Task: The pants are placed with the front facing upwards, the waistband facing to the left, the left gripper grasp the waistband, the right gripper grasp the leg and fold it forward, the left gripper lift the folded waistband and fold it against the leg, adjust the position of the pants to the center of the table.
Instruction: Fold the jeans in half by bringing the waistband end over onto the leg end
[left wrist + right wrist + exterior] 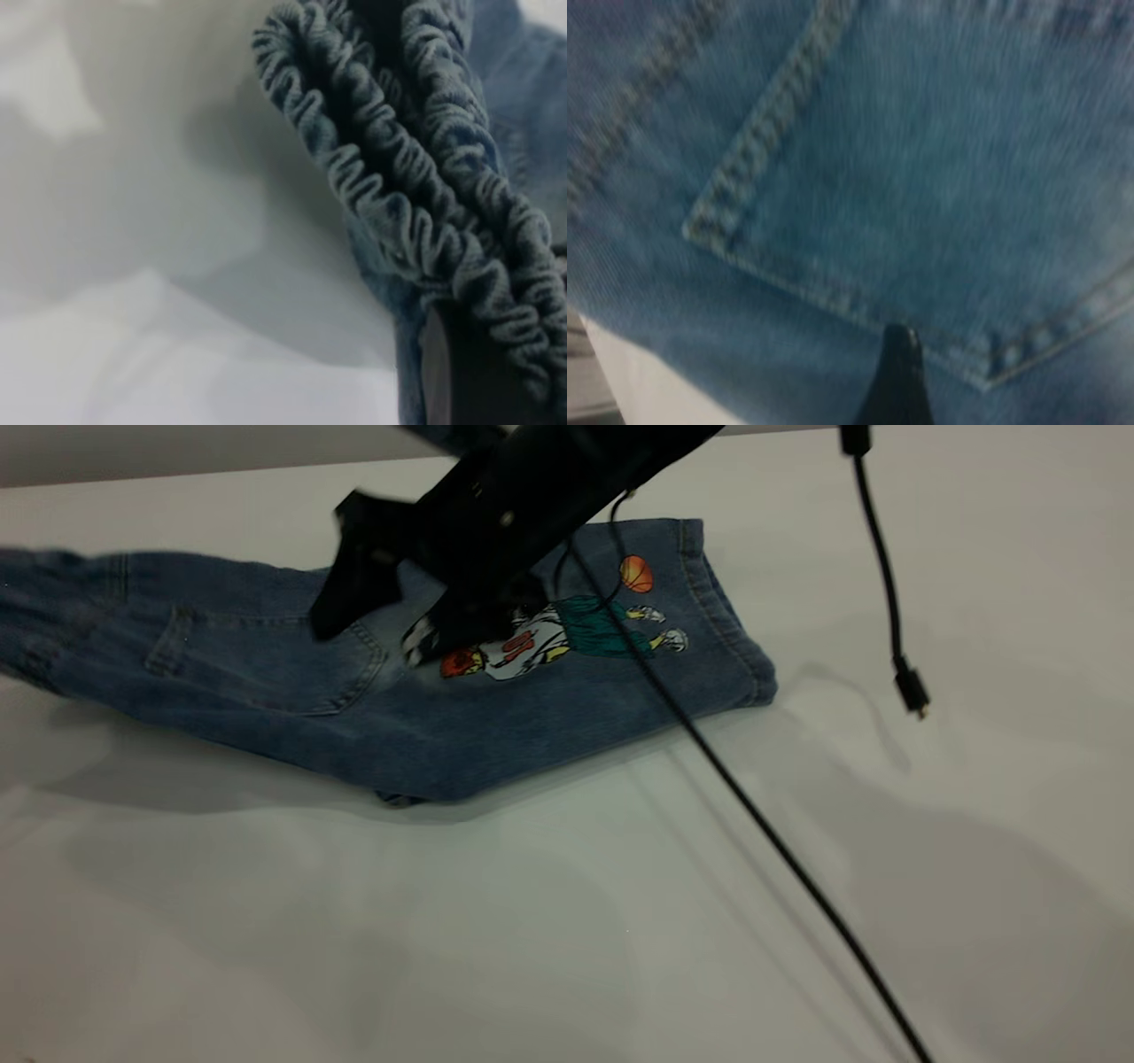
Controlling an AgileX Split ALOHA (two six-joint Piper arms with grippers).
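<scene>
the left gripper (465, 372) pinches the waistband (416, 177); the right gripper (390, 593) hovers spread over the folded pants (266, 682) on the surface (532, 921).

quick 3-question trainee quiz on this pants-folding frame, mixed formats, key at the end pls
1. True or false: the basketball-player print on the pants faces up.
2. Which arm reaches over the pants in the exterior view? A) right arm B) left arm C) neither
3. Fill in: the left wrist view shows the ruffled ____ against the white table.

Key:
1. True; the print and a patch pocket both show on top.
2. A; it comes in from the upper right, and a black cable trails across the table.
3. waistband.
</scene>
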